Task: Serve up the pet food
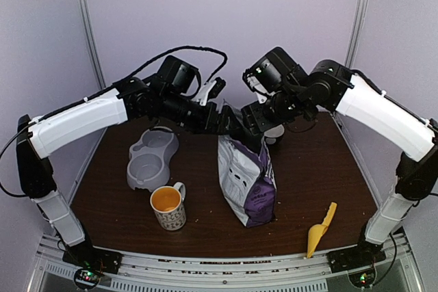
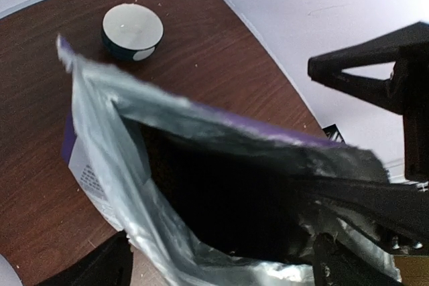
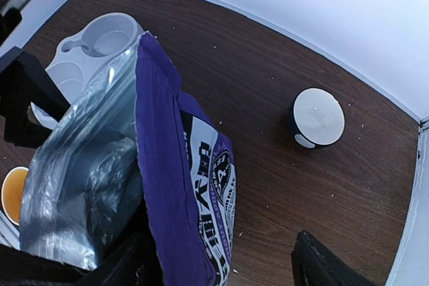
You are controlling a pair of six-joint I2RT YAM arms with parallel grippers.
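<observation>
Hovering directly over the opened bag (image 1: pixel 245 182), left end effector (image 2: pixel 224 259) and right end effector (image 3: pixel 221 251) both gape empty; opening step is still under way, next likely needs both closing on the rim again.

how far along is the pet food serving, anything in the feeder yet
So far: the purple bag stands upright with its top open and its silver lining showing. In hand: the left end effector and the right end effector are both open at the bag's mouth. Left: the grey double feeder looks empty and the yellow scoop lies near the front edge, so nothing has been served yet.
</observation>
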